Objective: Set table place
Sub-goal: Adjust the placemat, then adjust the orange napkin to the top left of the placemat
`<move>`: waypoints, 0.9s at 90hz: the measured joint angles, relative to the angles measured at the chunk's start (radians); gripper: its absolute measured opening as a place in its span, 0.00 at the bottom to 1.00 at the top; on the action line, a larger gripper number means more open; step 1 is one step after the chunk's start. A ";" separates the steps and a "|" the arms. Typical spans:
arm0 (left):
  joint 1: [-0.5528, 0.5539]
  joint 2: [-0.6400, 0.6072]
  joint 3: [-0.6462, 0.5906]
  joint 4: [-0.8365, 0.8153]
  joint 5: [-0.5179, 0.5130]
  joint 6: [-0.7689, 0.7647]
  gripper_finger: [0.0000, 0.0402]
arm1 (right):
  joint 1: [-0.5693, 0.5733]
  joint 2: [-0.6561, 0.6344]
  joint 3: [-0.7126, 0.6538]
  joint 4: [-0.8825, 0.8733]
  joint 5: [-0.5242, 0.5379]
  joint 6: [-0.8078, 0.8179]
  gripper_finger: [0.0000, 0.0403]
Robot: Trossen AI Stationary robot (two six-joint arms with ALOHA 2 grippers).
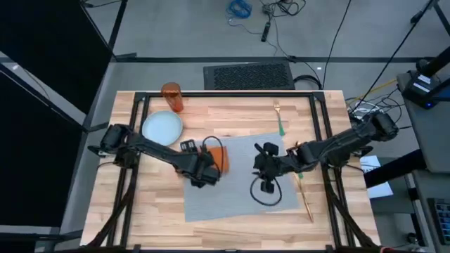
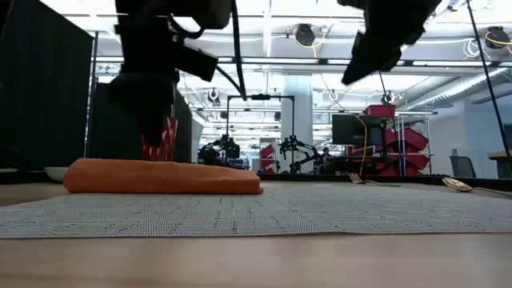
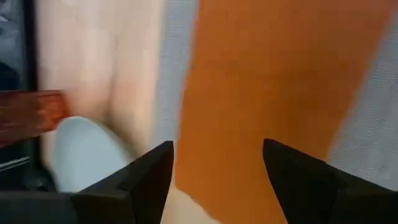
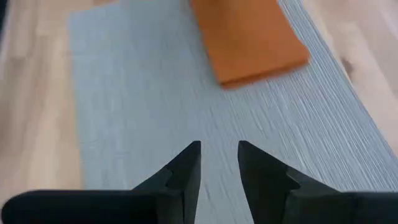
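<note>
A grey placemat (image 1: pixel 239 179) lies in the middle of the table (image 1: pixel 155 211). A folded orange napkin (image 1: pixel 222 160) lies flat on the mat's far left part. My left gripper (image 3: pixel 217 177) stands open low over the napkin's left end, one finger on either side of the napkin's edge. My right gripper (image 4: pixel 219 165) hangs over the mat's bare middle (image 4: pixel 155 106), clear above it, open by a narrow gap with nothing between the fingers. The pale-blue plate (image 1: pixel 162 127) and orange tumbler (image 1: pixel 172 97) stand on the wood at the far left. My left gripper comes at the napkin (image 3: pixel 273 74) from above with its fingers apart. The low view shows its dark fingers (image 2: pixel 156 144) ending just over the napkin's top (image 2: pixel 160 172). Whether they touch the cloth, I cannot tell.
A gold fork with a green handle (image 1: pixel 279 116) lies on the wood beyond the mat's far right corner. Another long gold piece of cutlery (image 1: pixel 304 191) lies along the mat's right edge. A black cable loop (image 1: pixel 266 193) hangs under my right wrist.
</note>
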 joint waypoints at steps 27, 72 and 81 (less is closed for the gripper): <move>-0.036 -0.005 -0.107 0.148 0.026 0.038 0.58 | -0.039 0.000 -0.088 0.067 -0.070 -0.007 0.23; -0.061 -0.005 -0.223 0.352 -0.005 0.041 0.58 | -0.047 0.000 -0.120 0.277 -0.153 -0.035 0.23; -0.062 -0.005 -0.241 0.361 -0.009 0.038 0.58 | -0.047 0.000 -0.120 0.345 -0.194 -0.037 0.23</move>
